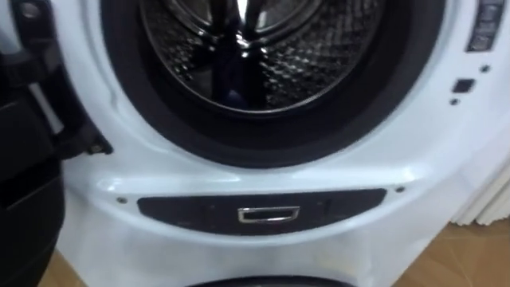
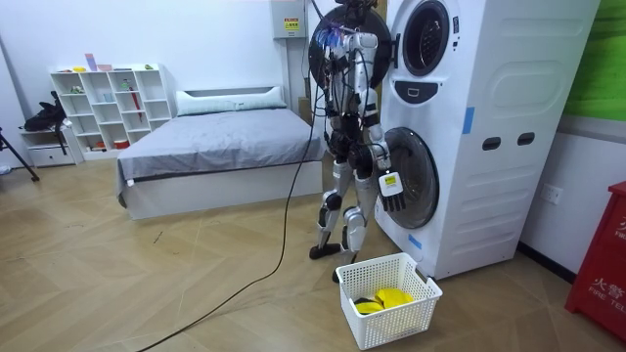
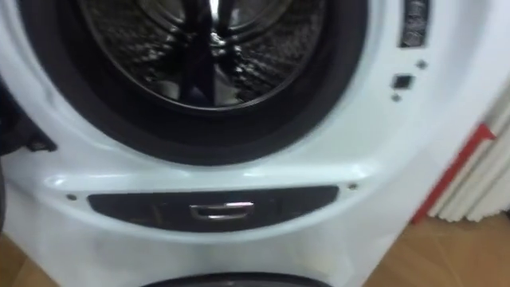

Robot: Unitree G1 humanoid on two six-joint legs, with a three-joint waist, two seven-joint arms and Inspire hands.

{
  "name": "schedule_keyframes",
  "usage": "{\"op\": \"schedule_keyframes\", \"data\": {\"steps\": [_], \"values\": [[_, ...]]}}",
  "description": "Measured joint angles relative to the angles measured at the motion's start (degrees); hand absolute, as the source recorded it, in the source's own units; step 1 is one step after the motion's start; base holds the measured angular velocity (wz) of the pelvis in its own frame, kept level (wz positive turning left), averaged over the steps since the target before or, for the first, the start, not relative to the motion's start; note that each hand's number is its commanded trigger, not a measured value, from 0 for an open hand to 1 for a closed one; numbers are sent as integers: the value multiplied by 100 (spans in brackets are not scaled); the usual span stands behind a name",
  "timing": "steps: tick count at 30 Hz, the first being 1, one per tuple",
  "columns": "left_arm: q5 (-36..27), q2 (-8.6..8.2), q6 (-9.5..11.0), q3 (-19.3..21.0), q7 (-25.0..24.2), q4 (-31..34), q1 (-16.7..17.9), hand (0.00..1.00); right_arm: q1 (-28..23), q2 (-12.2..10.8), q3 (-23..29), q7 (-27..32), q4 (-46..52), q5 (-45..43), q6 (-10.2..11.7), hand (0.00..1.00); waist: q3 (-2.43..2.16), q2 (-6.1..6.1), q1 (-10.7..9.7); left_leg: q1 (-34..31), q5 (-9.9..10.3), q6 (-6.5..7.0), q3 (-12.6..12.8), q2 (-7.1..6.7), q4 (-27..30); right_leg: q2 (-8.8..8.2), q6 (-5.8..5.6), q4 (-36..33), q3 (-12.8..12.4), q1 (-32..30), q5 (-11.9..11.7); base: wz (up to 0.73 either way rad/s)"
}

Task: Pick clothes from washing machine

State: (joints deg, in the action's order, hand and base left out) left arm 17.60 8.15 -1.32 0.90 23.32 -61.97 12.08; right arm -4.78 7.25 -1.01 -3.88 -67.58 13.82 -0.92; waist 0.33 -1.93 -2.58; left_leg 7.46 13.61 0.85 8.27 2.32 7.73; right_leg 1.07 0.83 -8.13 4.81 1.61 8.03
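Robot: standing upright close against the front of the stacked washer (image 2: pixel 489 147), facing its upper unit, its back turned to the bed (image 2: pixel 215 147).
Right hand (image 2: pixel 394 194): hanging at the robot's side in front of the lower door (image 2: pixel 416 186), fingers pointing down and slack, grasping nothing.
Left hand: lying on the far side of the body in the room view, so I cannot tell its state.
Upper door (image 1: pixel 24 199): standing swung open at the eye views' left edge.
Drum (image 1: pixel 263 72): showing its ribbed metal wall inside the dark seal (image 1: pixel 335 119); a dark patch is sitting low in it, and I cannot tell whether that is cloth or a reflection.
Panel (image 1: pixel 199 211): running as a dark strip just under the opening, carrying a small chrome handle (image 1: pixel 268 214) at its middle.
Basket (image 2: pixel 416 303): sitting on the floor near the robot's feet, in front of the lower unit.
Cloth (image 2: pixel 383 299): lying yellow in the bottom of the basket.
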Motion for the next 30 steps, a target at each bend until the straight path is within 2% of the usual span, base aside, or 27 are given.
{"op": "schedule_keyframes", "data": {"steps": [4, 10, 20, 23, 26, 27, 29, 30], "values": [[-197, -99, -9, 9, -3, 4, 31, 0, 16, -14, -243, 16, 0, -44, 0, 0, -1, -2, 144, 23, 0, 0, -54, 1, 1, 3, 0, 40, 33, 71, 0, 5], [-231, -122, -3, 15, -36, 5, 62, 0, 9, -16, -271, 56, 3, -92, 14, 0, 11, 23, 150, 25, 1, -2, -97, 6, 5, 0, 0, 47, 94, 135, 0, 6], [-129, -102, -44, 114, -230, 53, 138, 0, -42, -10, -276, -1, 7, -85, 14, 0, 7, 81, 183, 79, 65, -90, -237, 63, 71, 43, 15, -7, 212, 253, 6, 8], [137, -88, -103, 149, -300, 53, 148, 0, -72, -11, -246, 5, 41, -97, 6, 0, 8, 85, 221, -88, 178, -178, -234, 145, 493, 104, 133, -118, 217, 215, 78, -2], [402, -67, -115, 270, -504, 213, 90, 0, -63, -1, -195, 15, 115, -224, 0, 0, 3, 60, 286, -576, 253, -274, -322, 261, 1326, 152, 284, -262, 283, -26, 132, -1], [478, -79, -123, 291, -560, 301, 48, 0, -63, 12, -131, 15, 108, -342, 7, 0, -2, 66, 277, -731, 278, -314, -399, 315, 1604, 141, 360, -270, 364, -74, 138, -4], [550, -108, -125, 294, -658, 341, -32, 0, -61, 46, -24, 16, 134, -497, 13, 0, 25, 99, 314, -885, 371, -341, -396, 442, 2300, 172, 476, -433, 512, -144, 182, -38], [547, -138, -128, 295, -703, 315, -13, 0, -41, 84, -18, 50, 127, -529, 38, 0, -1, 224, 317, -861, 446, -374, -434, 537, 2863, 226, 523, -493, 728, -157, 208, -67]]}}
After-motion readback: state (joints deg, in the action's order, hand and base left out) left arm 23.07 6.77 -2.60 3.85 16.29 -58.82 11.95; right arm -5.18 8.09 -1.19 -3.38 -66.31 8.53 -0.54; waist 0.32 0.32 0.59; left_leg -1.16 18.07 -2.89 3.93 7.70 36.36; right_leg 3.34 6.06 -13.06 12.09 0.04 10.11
